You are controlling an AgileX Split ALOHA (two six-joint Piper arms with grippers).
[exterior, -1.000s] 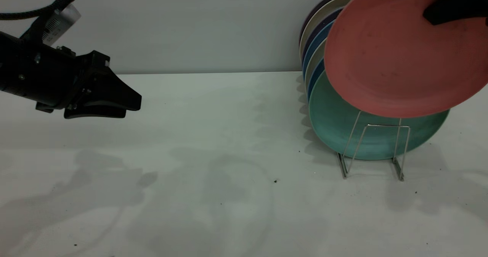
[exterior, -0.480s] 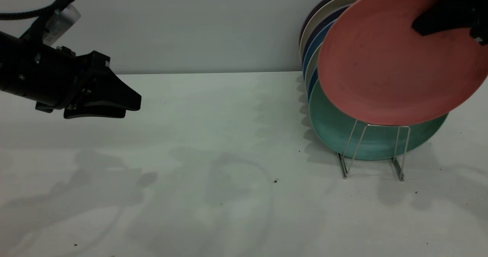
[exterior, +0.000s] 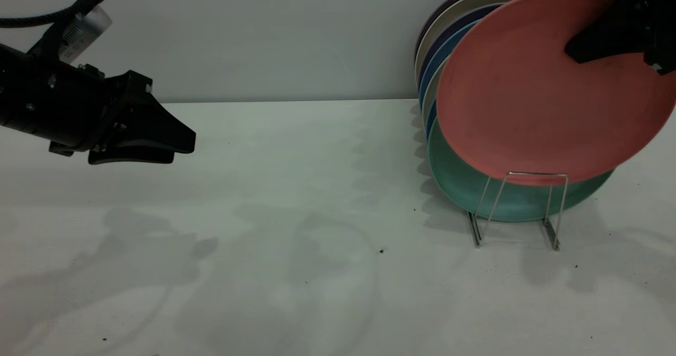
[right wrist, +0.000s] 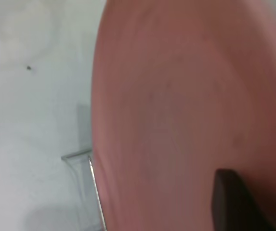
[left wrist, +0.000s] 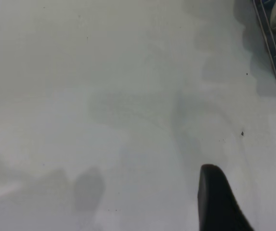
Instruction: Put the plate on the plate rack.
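At the right end of the white table (exterior: pixel 296 187), the plate rack (exterior: pixel 520 208) is seen as a thin silver wire frame with upright loop dividers, its front loop empty. Behind that loop a teal-green plate (exterior: pixel 465 181) is stood on edge, and further plates in blue, beige and dark tones (exterior: pixel 435 55) are lined up behind it toward the wall. The salmon-pink plate (exterior: pixel 533 92) is held tilted in the air in front of this row, its lower rim level with the top of the front loop; whether rim and wire are touching cannot be told. The plate is pinched at its upper right rim by the right gripper (exterior: pixel 607 41), one dark finger lying across its face, as is confirmed in the right wrist view. The left gripper (exterior: pixel 179 142) is parked above the table at the far left, well apart from the rack; its jaws are seen slightly spread and empty.
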